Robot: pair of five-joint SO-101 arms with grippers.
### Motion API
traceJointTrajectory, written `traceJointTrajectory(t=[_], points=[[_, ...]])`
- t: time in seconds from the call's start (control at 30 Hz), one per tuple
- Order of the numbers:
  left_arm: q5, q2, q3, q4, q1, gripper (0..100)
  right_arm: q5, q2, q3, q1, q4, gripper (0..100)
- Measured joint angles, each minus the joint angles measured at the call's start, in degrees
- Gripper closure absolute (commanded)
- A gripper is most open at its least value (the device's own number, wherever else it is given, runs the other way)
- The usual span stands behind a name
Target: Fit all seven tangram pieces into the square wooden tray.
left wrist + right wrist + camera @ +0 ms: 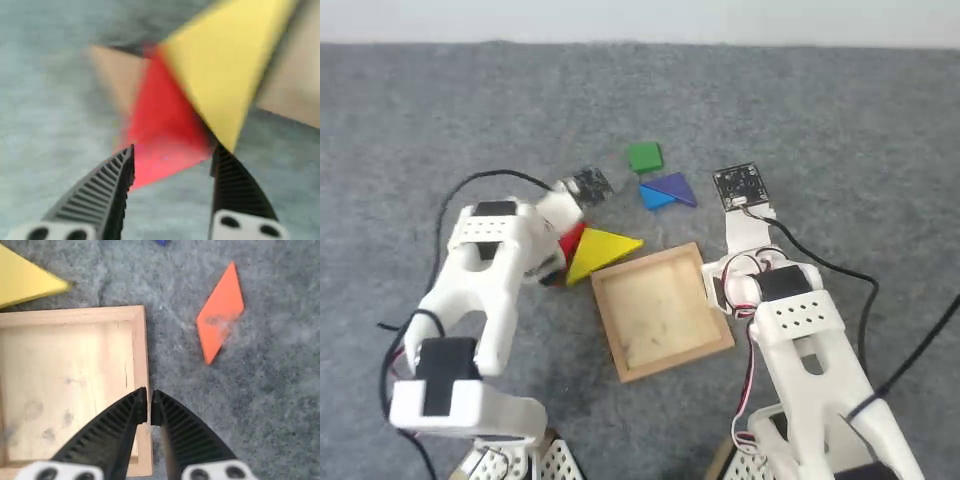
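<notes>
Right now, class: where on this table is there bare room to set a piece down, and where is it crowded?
The tray floor is bare. So is the grey mat left of the green square. Crowded: the yellow triangle and red triangle by the tray's corner, at the left gripper.

The tray (650,262), square and wooden, lies empty and skewed at mid-table. The yellow triangle (600,250) lies flat just beside its far left corner, touching the red triangle (571,240). The green square (644,157) lies toward the table's far edge, with the blue triangle (654,197) and purple triangle (674,186) touching each other. The orange parallelogram (220,315) lies flat near the tray's far right corner.
</notes>
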Motion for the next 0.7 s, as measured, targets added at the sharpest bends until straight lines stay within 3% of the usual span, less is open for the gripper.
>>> traceJointTrajectory(t=[0.23, 0.53, 0.7], points=[[-5.89, -0.09, 0.18, 2.11, -0.88, 75, 0.0, 0.0, 0.0, 0.0, 0.0, 96.8], [-1.93, 2.64, -0.97, -3.25, -0.97, 75, 0.0, 0.0, 0.0, 0.0, 0.0, 96.8], [-1.14, 8.7, -9.14, 1.41, -0.26, 75, 0.0, 0.0, 0.0, 0.0, 0.0, 96.8]])
